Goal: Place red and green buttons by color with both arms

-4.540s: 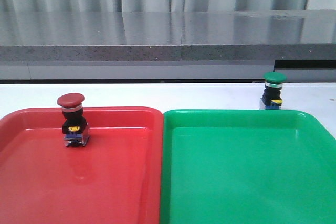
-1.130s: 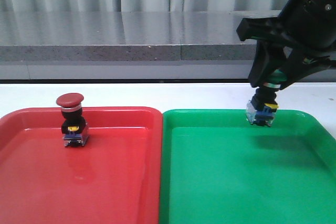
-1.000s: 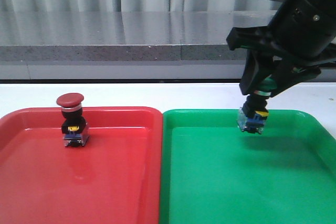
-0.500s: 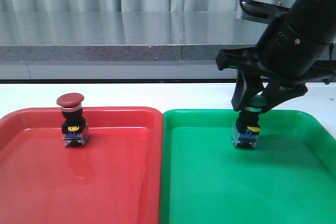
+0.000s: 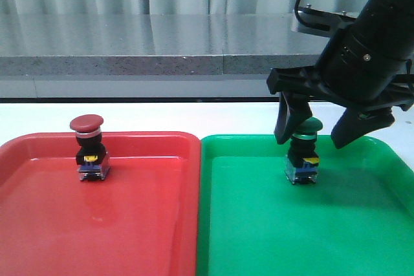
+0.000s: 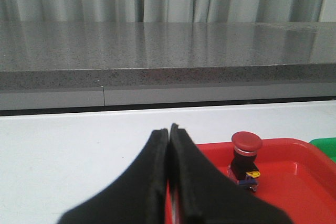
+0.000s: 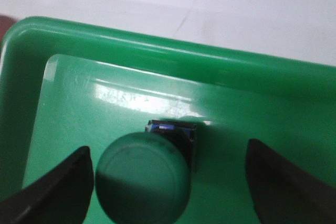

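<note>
The front camera sits low at the table's near edge, facing forward over both trays toward a grey ledge. The left wrist camera looks level past its closed fingers (image 6: pixel 169 182) at the red button (image 6: pixel 245 156), which the front view shares (image 5: pixel 89 150). The right wrist camera looks straight down, close, with the green button (image 7: pixel 147 174) between its spread fingers (image 7: pixel 58 190), also seen from the front (image 5: pixel 303 153).

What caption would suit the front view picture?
Right gripper open over the green button standing in the green tray; red button in the red tray.
</note>
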